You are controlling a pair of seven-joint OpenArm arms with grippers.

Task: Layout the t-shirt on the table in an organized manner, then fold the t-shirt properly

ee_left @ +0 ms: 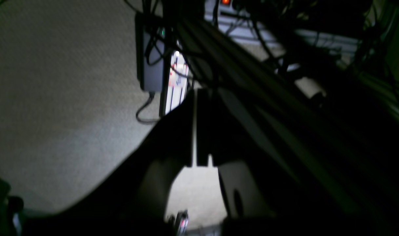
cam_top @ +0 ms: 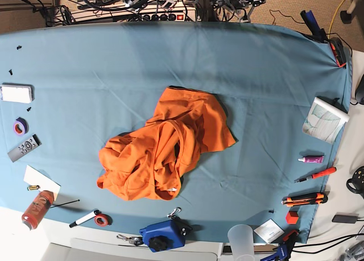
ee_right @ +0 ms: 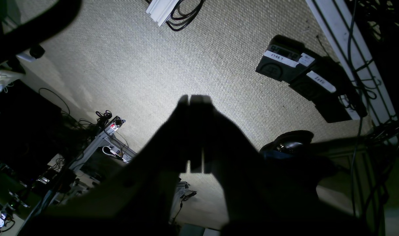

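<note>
Closed right gripper [ee_right: 196,98], closed left gripper [ee_left: 199,93] (both off-table); crumpled t-shirt [cam_top: 165,144] mid-table [cam_top: 273,90]

I see the t-shirt [cam_top: 165,144] crumpled mid-table [cam_top: 267,73], with a remote [cam_top: 24,148] well off toward its edge.

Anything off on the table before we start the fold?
Yes: the t-shirt lies crumpled in a heap mid-table, twisted, with folds bunched over each other, not spread flat. Both arms show only at the top edge of the base view; both wrist cameras face the floor, so nothing is touching the shirt.
</note>
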